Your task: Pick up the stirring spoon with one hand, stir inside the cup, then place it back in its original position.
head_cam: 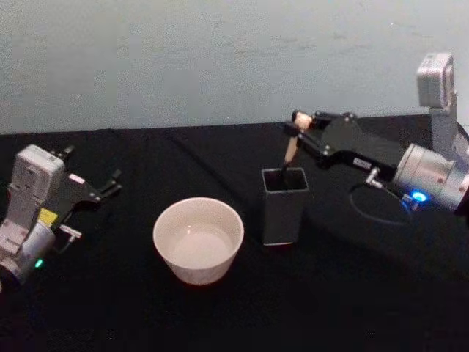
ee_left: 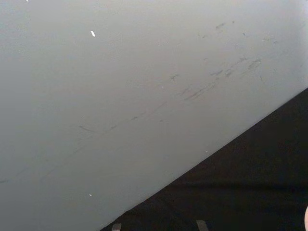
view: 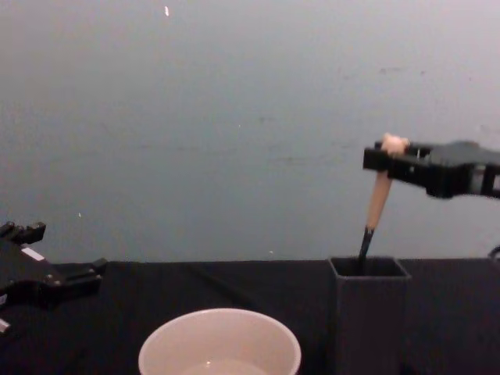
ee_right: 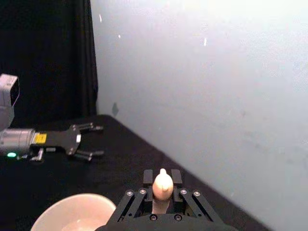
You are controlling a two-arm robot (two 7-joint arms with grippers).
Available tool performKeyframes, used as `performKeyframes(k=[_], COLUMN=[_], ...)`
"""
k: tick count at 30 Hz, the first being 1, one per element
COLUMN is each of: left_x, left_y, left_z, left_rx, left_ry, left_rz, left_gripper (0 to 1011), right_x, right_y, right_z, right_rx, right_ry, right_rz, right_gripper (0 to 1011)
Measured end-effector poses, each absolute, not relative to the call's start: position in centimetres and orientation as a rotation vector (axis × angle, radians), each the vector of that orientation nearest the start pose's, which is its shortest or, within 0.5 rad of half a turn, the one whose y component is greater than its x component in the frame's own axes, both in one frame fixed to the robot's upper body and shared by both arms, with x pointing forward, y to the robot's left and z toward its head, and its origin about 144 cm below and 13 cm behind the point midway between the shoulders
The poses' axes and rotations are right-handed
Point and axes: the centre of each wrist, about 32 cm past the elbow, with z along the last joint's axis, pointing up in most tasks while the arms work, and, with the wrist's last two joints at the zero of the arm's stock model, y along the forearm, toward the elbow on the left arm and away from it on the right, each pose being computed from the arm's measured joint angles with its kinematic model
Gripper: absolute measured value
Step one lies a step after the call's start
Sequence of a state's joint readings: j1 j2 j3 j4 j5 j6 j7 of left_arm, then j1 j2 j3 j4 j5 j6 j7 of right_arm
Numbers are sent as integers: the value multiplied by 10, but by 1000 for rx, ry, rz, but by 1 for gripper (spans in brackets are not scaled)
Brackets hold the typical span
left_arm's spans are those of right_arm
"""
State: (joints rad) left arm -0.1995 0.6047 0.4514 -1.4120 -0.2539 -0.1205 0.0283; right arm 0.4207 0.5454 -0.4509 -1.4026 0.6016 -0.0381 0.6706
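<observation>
Spoon (head_cam: 291, 152) is standing tilted in the holder (head_cam: 284, 209), with the right gripper (head_cam: 297, 125) fingers clamping its bear-head top. Cup (head_cam: 196, 273) is sitting just left of the holder. Left gripper (head_cam: 94, 169) is parked far left above the worktop (head_cam: 366, 293), fingers spread, gripping nothing.

Left wrist: wall (ee_left: 120, 96) and worktop edge, nothing obstructing.

Right wrist: bear head is sitting centred between the fingers.

Chest: the spoon's lower end is inside the holder mouth. I'm judging this as lift-out. Best done by pulling straight up until the bowl is clearing the rim, then traversing left over the cup. Open room above, wall behind.

A black-draped table (head_cam: 366, 308) carries the cup (head_cam: 198, 238) beside the dark holder (head_cam: 284, 209).
</observation>
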Motion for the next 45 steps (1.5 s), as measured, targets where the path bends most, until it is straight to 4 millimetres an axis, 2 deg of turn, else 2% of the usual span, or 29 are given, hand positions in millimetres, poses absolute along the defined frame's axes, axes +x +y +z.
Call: performKeyframes(k=[9,17,21,26,35,45], left_x=[489,489,489,489,489,489], left_y=[310,310,310,310,310,310], left_z=[1140,1140,1140,1140,1140,1140], left_rx=[304,305,304,305,305,305], left_ry=[-285,-285,-285,-285,-285,-285], left_rz=[1248,1248,1248,1248,1248,1248], left_gripper=[1001,1001,1001,1001,1001,1001], right_x=[550,552,560,569,588,590], right_y=[-295,-295,-290,-280,-248,-224], right_z=[1243,1254,1259,1260,1254,1234], right_rx=[25,43,63,69,85,66], right_ry=[-209,-262,-295,-306,-288,-217], right_rz=[-630,-624,-601,-565,-465,-406], right_gripper=[214,214,214,214,214,214])
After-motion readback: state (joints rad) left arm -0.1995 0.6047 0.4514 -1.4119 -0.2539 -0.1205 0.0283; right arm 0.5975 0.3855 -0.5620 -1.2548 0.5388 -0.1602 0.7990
